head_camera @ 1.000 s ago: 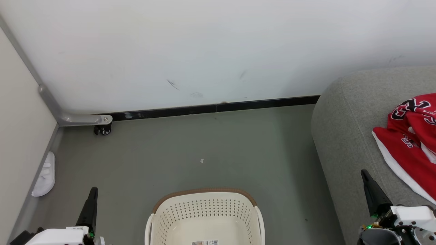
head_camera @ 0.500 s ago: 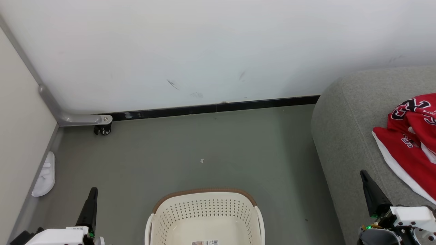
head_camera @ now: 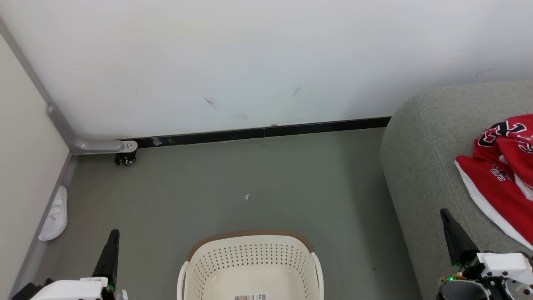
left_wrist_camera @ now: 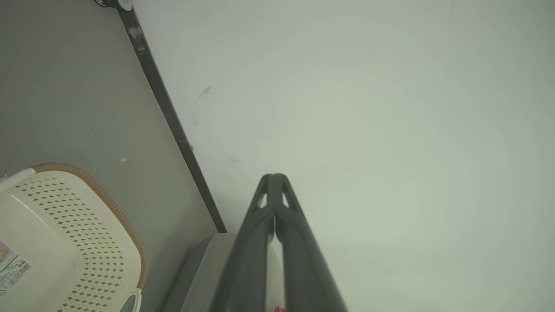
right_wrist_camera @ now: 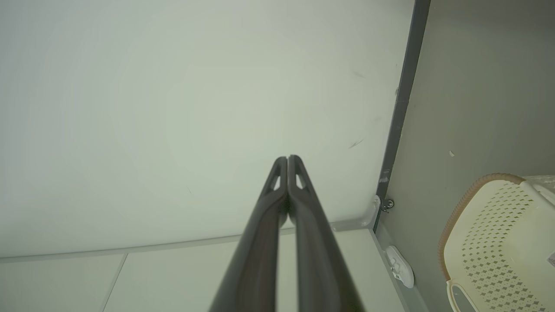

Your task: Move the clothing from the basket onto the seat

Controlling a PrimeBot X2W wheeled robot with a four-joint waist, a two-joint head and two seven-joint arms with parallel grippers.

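The basket (head_camera: 250, 254) is cream plastic with rounded corners. Its walls are pierced by rows of small diamond holes, and a brown ribbed band runs along the far rim. 1 pale side handle shows on each side, 2 in all. It stands on the smooth grey-green floor (head_camera: 258, 175), its rounded far end toward the white wall (head_camera: 250, 54), with the near part cut by the bottom edge of the head view. Its bare bottom carries 1 barcode label (head_camera: 250, 297).

The clothing (head_camera: 499, 183) lies on the seat (head_camera: 420, 166), well apart from the basket. It is 1 crumpled heap of matte red cloth with white trim. Black-and-white lettering sits at its upper end and a small logo lower down. How many garments make the heap I cannot tell, as the right edge cuts it. Its white-edged hem runs slantwise from upper left to lower right in the head view. The seat is 1 big rounded form in coarse grey fabric with a visible seam.

The left tool (head_camera: 114, 234) hangs over the floor left of the basket, its 2 dark tapered fingers pressed together on nothing. The right tool (head_camera: 444, 214), closed the same way and empty, stands over the seat's near edge, near the heap but apart from it.

Also on the floor are 1 small black caster (head_camera: 126, 159), 1 white slipper (head_camera: 54, 214) and 1 paper scrap (head_camera: 247, 196).
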